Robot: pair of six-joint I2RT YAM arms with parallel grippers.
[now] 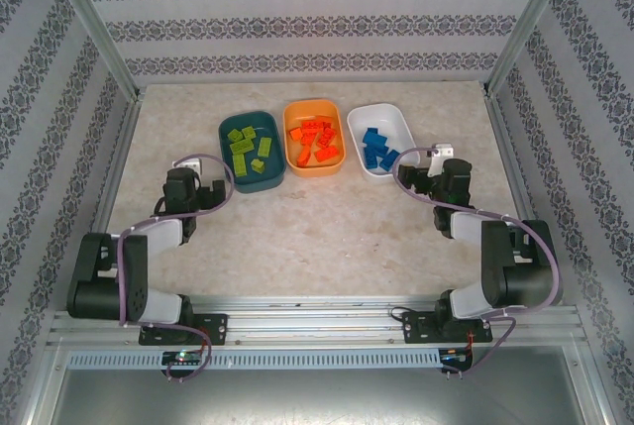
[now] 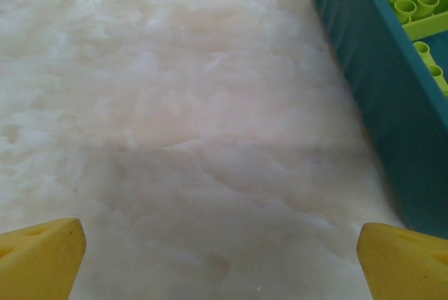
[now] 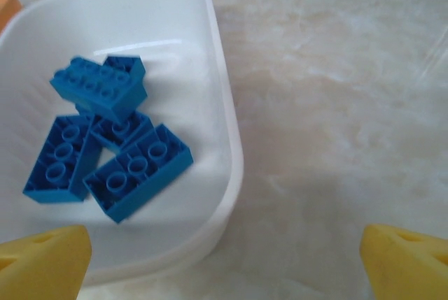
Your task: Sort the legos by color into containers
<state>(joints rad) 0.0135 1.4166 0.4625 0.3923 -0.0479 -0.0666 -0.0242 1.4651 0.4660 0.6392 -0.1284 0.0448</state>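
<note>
Lime green studded plastic bricks (image 1: 248,148) lie in the dark teal plastic tub (image 1: 254,188), orange-red bricks (image 1: 315,143) in the orange tub (image 1: 315,173), blue bricks (image 3: 105,139) in the white tub (image 3: 228,139). We see the left gripper (image 2: 222,258) and the right gripper (image 3: 224,258) wide apart, empty.

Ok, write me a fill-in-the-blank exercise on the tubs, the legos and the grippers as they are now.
1. The legos in the dark teal tub are lime ____.
2. The orange tub stands ____ the dark teal tub and the white tub.
3. The blue legos lie in the ____ tub.
4. The left gripper and the right gripper both have their jaws ____.

Missing words: green; between; white; open.
</note>
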